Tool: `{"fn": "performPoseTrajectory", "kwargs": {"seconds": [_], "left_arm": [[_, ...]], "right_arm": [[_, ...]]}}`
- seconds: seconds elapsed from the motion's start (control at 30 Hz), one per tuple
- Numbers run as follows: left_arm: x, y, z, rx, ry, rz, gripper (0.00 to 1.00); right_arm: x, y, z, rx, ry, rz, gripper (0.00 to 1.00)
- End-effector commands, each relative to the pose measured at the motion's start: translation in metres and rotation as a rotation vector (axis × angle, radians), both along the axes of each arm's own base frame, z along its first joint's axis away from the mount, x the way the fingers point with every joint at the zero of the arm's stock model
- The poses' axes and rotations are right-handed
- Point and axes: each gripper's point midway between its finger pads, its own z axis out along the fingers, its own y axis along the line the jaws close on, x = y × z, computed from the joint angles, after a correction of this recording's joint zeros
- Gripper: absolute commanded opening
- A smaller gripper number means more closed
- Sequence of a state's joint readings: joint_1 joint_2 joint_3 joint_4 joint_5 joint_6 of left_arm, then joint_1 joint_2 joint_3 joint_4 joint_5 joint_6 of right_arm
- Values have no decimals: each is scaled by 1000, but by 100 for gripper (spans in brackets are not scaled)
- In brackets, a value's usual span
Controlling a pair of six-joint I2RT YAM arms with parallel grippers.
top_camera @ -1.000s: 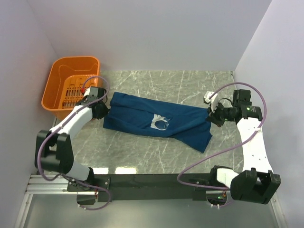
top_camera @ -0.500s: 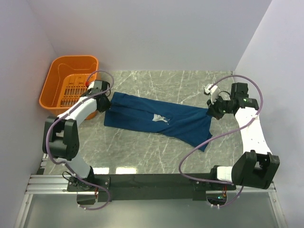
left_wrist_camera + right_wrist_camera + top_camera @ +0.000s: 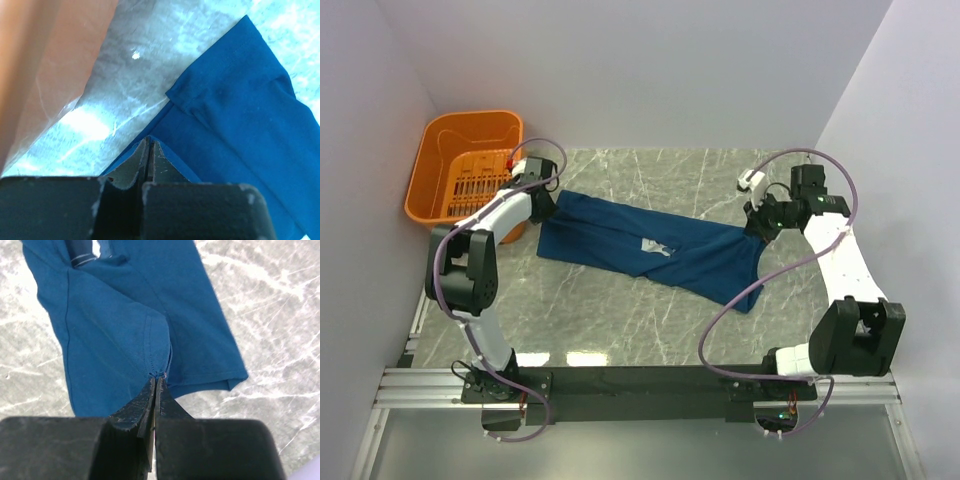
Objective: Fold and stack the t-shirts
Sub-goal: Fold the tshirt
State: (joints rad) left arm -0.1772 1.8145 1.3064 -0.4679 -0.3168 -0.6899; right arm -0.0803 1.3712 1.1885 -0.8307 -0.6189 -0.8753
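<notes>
The navy t-shirt (image 3: 640, 248) is stretched across the marble table between both arms, its white print (image 3: 655, 250) partly folded in. My left gripper (image 3: 548, 202) is shut on the shirt's left edge beside the basket; in the left wrist view (image 3: 149, 142) its closed fingers pinch the blue cloth (image 3: 240, 115). My right gripper (image 3: 757, 222) is shut on the shirt's right end; in the right wrist view (image 3: 156, 380) the fingers clamp a seam of the cloth (image 3: 115, 325), with more of it spread toward the top of the view.
An orange plastic basket (image 3: 438, 140) (image 3: 35, 65) stands at the back left, its wall close to the left gripper. White walls enclose the table on three sides. Cables loop over both arms.
Both grippers have moved toward the back of the table, carrying the shirt's ends with them. The shirt has shifted back and the print has folded in. The basket has slid slightly back.
</notes>
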Motion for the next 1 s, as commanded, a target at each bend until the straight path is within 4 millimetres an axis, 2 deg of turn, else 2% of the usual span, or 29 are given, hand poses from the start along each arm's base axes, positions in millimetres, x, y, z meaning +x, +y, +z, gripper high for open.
{"fn": "performPoseTrajectory", "kwargs": {"seconds": [0.0, 0.33, 0.63, 0.67, 0.7, 0.77, 0.8, 0.87, 0.9, 0.97], "left_arm": [[8, -2, -14, 3, 25, -23, 0], [18, -13, -20, -7, 39, -74, 1], [20, -21, -21, -19, 50, -119, 3], [20, -22, -19, -22, 46, -126, 6], [22, -24, -16, -28, 38, -132, 14], [23, -32, -7, -59, 19, -177, 23], [23, -35, -3, -74, 10, -193, 36], [25, -47, 11, -118, -35, -256, 46], [23, -50, 13, -127, -38, -280, 54], [23, -59, 26, -162, -74, -319, 58]], "right_arm": [[24, 2, 22, -13, -86, -14, 0], [54, 6, 20, -24, -70, -77, 0], [57, 8, 20, -10, -67, -75, 0], [57, 9, 20, -11, -66, -73, 0], [56, 9, 18, -10, -61, -72, 0], [55, 10, 17, -8, -59, -68, 0], [54, 10, 16, -9, -56, -67, 0], [54, 13, 13, -10, -47, -60, 0], [54, 14, 12, -11, -42, -55, 0], [55, 13, 9, -14, -35, -57, 0]]}}
